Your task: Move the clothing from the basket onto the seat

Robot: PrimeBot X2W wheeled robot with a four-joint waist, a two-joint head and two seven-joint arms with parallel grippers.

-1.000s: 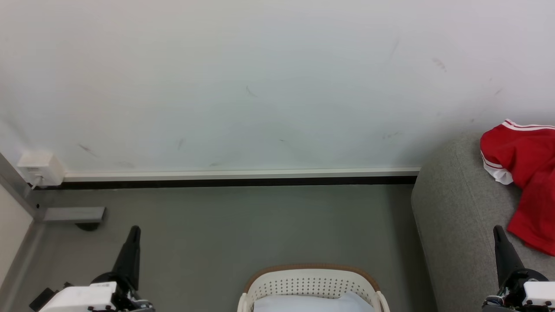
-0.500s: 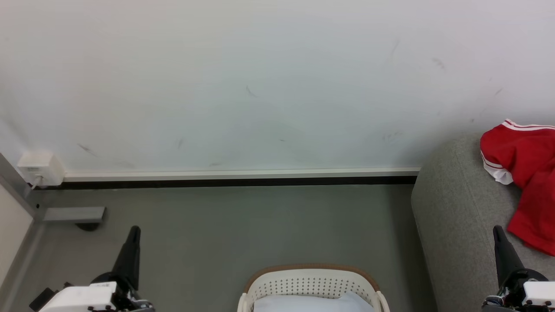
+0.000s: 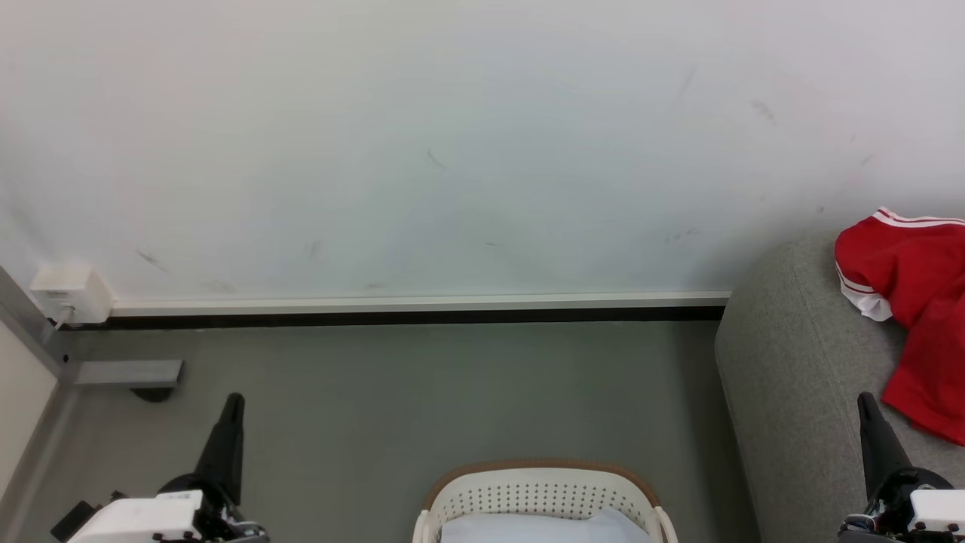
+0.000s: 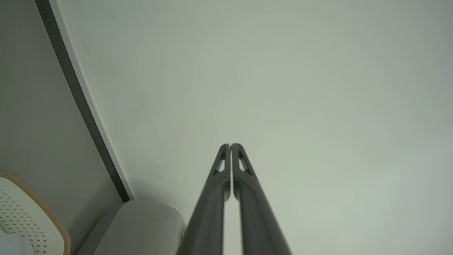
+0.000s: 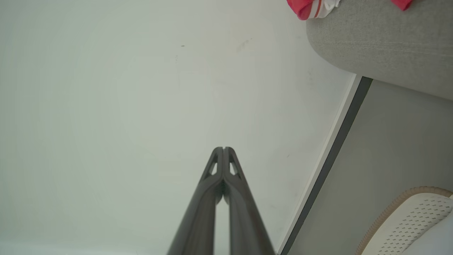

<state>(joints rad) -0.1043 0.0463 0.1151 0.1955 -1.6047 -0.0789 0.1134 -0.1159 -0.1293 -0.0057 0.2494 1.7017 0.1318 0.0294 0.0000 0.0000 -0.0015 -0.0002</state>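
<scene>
Red, white-trimmed clothing (image 3: 912, 302): lying crumpled on the seat (image 3: 791, 377), right of the basket (image 3: 539, 490) and apart from it; judged delivered. The basket: on the floor, its near part cut off by the frame edge, a pale bluish-white cloth (image 3: 528, 528) inside; whether that is a garment left to move cannot be told. The left claw (image 4: 230, 146): left of the basket, fingers pressed together, empty. The right claw (image 5: 223, 148): right of the basket, in front of the seat, fingers together, empty.

You see a scuffed white wall (image 3: 452, 151), a black-and-white skirting board (image 3: 415, 311), grey floor (image 3: 452, 392) and a white wall box (image 3: 69, 292) at left.
</scene>
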